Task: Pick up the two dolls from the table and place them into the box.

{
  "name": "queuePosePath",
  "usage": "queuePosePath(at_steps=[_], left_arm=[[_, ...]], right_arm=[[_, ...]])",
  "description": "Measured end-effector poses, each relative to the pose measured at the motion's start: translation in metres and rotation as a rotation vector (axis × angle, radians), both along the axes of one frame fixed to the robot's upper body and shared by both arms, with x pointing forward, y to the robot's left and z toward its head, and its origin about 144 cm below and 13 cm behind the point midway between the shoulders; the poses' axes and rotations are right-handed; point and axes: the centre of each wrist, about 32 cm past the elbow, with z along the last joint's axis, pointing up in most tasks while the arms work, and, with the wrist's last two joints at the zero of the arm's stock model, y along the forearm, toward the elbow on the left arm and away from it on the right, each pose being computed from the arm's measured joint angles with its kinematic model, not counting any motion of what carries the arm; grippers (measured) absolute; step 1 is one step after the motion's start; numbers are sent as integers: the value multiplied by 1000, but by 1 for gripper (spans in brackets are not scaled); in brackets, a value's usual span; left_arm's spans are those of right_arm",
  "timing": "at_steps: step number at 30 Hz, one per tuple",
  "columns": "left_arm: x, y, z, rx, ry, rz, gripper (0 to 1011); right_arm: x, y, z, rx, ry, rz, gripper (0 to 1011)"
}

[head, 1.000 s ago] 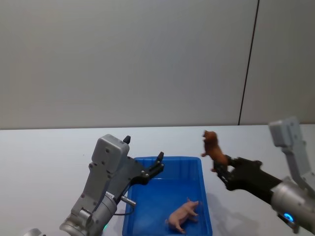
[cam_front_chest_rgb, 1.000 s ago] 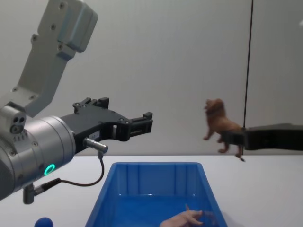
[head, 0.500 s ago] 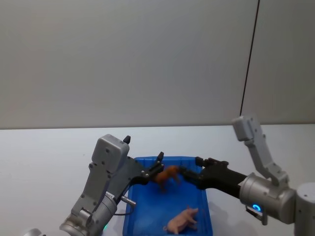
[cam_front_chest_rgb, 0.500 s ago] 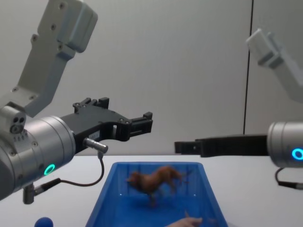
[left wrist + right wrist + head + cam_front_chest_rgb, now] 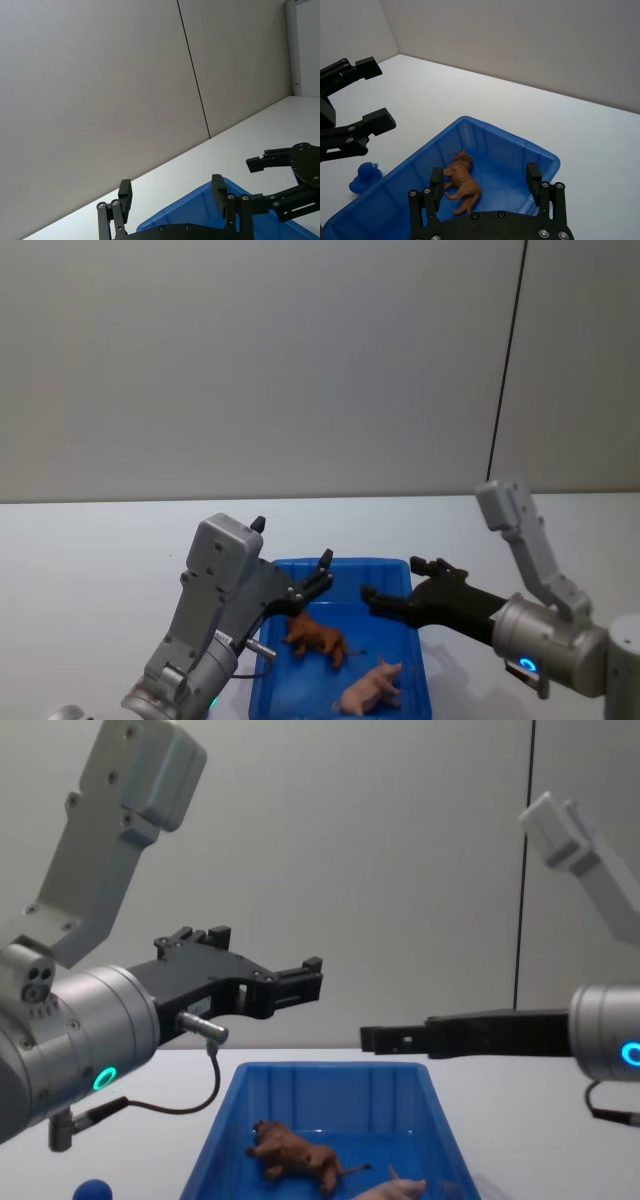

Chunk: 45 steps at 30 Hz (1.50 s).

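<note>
Both dolls, lion (image 5: 315, 638) and pig (image 5: 372, 687), lie inside the box (image 5: 340, 564); likely light, rigid, slick plastic, best pinched across the body. Above the box, left gripper (image 5: 171, 186) and right gripper (image 5: 485, 172) gape empty.

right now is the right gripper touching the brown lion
Apart. In the chest view the right gripper hangs above the box rim while the brown lion lies on the box floor, blue wall showing between them.

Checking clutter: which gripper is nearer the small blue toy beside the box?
Left. The left gripper hovers by the box's left wall, the side with the small blue toy; the right gripper is over the box's right half.
</note>
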Motion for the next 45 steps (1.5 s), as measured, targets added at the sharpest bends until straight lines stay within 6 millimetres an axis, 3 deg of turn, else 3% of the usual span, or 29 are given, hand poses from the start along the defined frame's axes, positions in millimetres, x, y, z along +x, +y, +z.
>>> queuePosePath(at_steps=[18, 30, 45], left_arm=[[0, 0, 0, 1, 0, 1, 1002], [-9, 11, -1, 33, 18, 60, 1002], [-43, 40, -15, 58, 126, 230, 1002]], right_arm=[[-30, -48, -6, 23, -115, -44, 1001], [-40, -61, -6, 28, -145, -54, 1001], [-44, -66, -6, 29, -157, -58, 1001]])
